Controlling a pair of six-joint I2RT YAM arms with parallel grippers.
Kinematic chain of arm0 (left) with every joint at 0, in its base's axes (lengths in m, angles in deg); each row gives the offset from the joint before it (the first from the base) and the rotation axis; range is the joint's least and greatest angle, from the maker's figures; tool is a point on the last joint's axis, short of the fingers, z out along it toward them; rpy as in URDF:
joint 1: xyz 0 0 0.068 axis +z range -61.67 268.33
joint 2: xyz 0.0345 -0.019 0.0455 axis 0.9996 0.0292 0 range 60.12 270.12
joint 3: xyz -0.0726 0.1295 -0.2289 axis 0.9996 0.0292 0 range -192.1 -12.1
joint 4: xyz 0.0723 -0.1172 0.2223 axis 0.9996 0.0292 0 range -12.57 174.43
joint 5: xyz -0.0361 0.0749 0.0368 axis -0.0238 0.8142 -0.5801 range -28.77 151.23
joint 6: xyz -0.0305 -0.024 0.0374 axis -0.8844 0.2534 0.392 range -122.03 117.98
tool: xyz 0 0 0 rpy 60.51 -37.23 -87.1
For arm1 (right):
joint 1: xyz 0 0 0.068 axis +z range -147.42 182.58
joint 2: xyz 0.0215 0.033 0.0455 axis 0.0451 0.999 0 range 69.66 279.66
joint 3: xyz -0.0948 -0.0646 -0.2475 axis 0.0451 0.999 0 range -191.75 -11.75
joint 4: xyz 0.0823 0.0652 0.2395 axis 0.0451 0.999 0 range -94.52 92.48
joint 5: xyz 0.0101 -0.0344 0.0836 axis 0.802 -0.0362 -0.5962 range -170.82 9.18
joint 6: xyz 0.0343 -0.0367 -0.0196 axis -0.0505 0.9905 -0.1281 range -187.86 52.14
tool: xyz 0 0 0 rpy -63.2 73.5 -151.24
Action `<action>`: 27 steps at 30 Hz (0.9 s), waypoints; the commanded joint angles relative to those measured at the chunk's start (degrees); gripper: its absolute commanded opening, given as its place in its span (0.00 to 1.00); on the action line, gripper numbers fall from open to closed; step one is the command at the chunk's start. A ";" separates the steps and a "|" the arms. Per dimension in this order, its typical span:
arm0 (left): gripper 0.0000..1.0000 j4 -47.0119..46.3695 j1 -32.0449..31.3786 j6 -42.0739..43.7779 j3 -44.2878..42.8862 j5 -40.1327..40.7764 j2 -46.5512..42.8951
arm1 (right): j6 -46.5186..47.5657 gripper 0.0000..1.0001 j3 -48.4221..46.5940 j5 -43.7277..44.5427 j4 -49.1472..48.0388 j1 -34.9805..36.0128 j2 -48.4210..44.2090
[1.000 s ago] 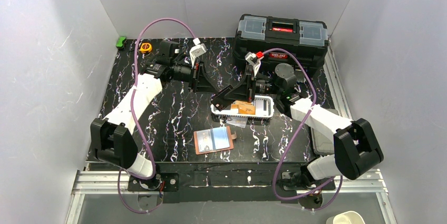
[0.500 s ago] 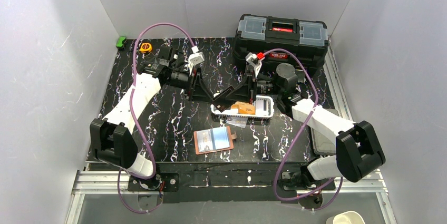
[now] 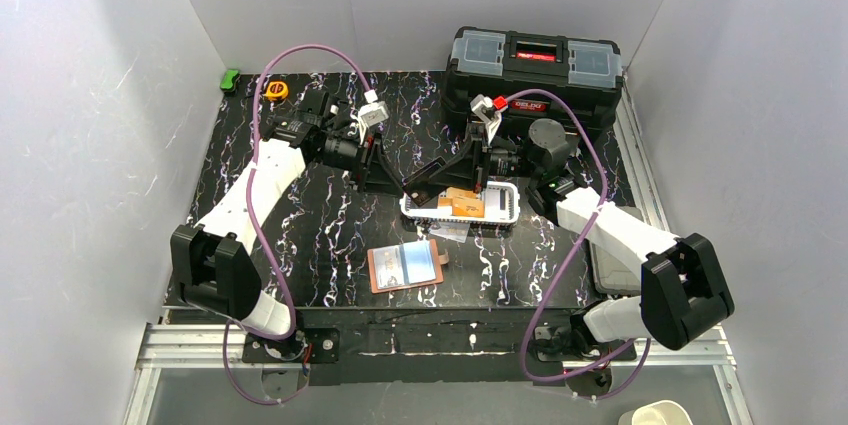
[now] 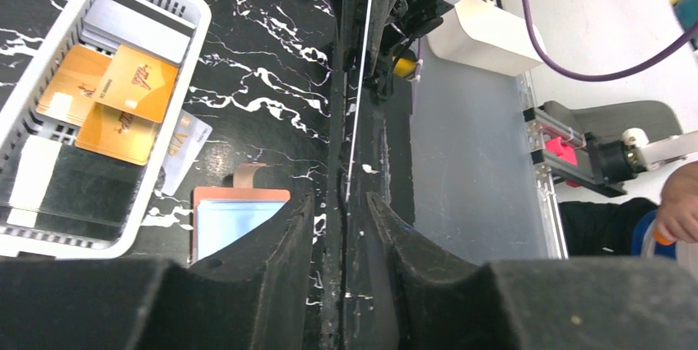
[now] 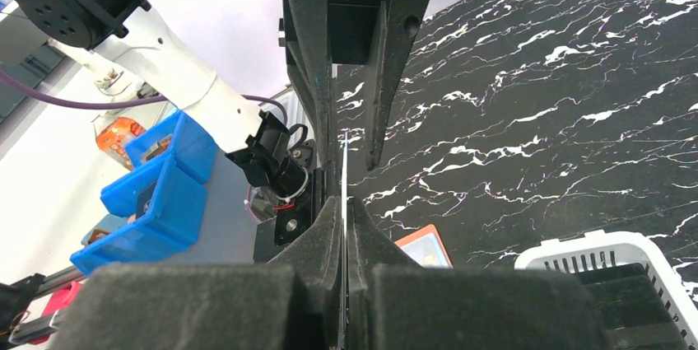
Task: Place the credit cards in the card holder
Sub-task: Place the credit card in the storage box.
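right end effector clamps thin black card — edge-on, tilted

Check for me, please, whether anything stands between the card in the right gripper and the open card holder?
Nothing visible blocks the way to the card holder. The card hangs above the white basket's left end, and the left gripper straddles its edge, jaws open.
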State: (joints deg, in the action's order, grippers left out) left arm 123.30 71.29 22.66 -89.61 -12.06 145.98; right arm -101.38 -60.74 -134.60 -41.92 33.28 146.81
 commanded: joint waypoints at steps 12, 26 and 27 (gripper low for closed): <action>0.14 -4.83 -0.77 -2.82 -0.32 -1.09 -0.20 | -2.00 0.01 -2.08 1.66 -6.17 -0.28 1.64; 0.00 -9.32 -1.15 -3.12 1.41 4.01 2.19 | 2.54 0.01 -0.74 8.91 -1.33 -0.57 0.93; 0.00 -9.87 -1.13 -2.85 1.10 4.16 3.05 | 2.53 0.01 -0.44 9.32 -1.47 -0.84 1.10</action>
State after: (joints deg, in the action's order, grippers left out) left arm 115.54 70.59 19.19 -89.39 -9.20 146.77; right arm -101.07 -60.81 -130.12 -42.36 33.28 148.82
